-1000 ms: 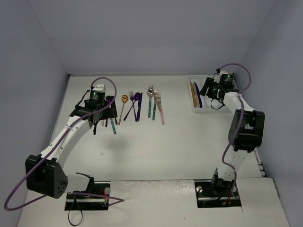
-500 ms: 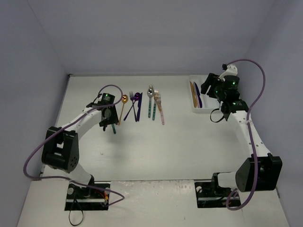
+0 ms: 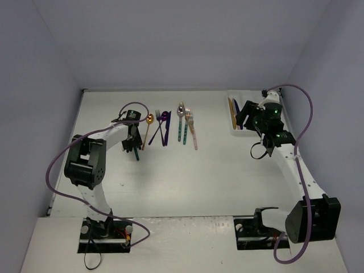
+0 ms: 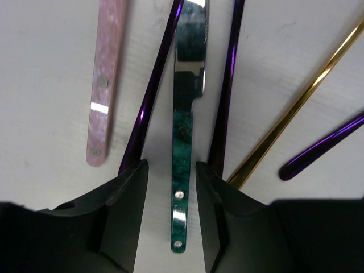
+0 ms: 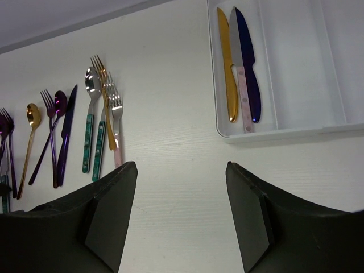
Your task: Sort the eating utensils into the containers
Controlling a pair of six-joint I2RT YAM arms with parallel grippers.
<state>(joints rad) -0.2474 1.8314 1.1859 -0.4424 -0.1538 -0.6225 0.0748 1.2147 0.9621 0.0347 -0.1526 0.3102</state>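
the left gripper [image 4: 172,168] is sitting low over the table [image 3: 216,170]. its fingers are standing a little apart, with the teal-handled utensil [image 4: 183,170] lying between them and a small gap showing on one side. a pink handle [image 4: 105,79] and a gold handle [image 4: 296,108] are lying near it. the right gripper [image 5: 181,170] is hanging wide apart, holding nothing, near the white tray [image 5: 273,132]. a gold knife [image 5: 226,62], a pink-handled knife [image 5: 242,85] and a dark blue knife [image 5: 250,68] are lying side by side in one slot of the tray.
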